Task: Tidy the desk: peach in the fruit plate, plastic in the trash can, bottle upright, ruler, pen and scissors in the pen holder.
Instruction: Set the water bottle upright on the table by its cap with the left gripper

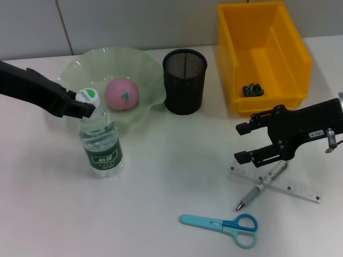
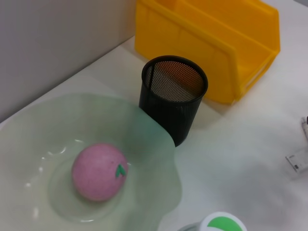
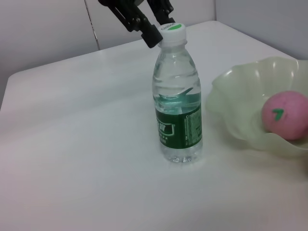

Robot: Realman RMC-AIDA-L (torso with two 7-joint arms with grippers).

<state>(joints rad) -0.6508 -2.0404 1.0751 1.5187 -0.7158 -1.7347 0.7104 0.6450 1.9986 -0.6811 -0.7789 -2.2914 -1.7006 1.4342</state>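
1. Your left gripper (image 1: 90, 108) has its fingers closed around the neck of the bottle (image 1: 102, 144), just under the white and green cap (image 1: 87, 96); the bottle stands upright on the worktop (image 1: 161, 176).
2. Just past those fingers lies the fruit plate (image 1: 144, 75), with the peach (image 1: 121, 94) already in its middle.
3. Your right gripper (image 1: 241, 142) has its fingers spread wide and holds nothing; it hovers above the ruler (image 1: 300, 190).
4. The pen (image 1: 260, 188) lies across the ruler, just below those open fingers.
5. The scissors (image 1: 222, 225) lie flat on the worktop, nearer you than the right fingers.
6. The pen holder (image 1: 185, 81) stands between plate and yellow bin (image 1: 262, 53), which holds a small dark scrap (image 1: 252, 90).
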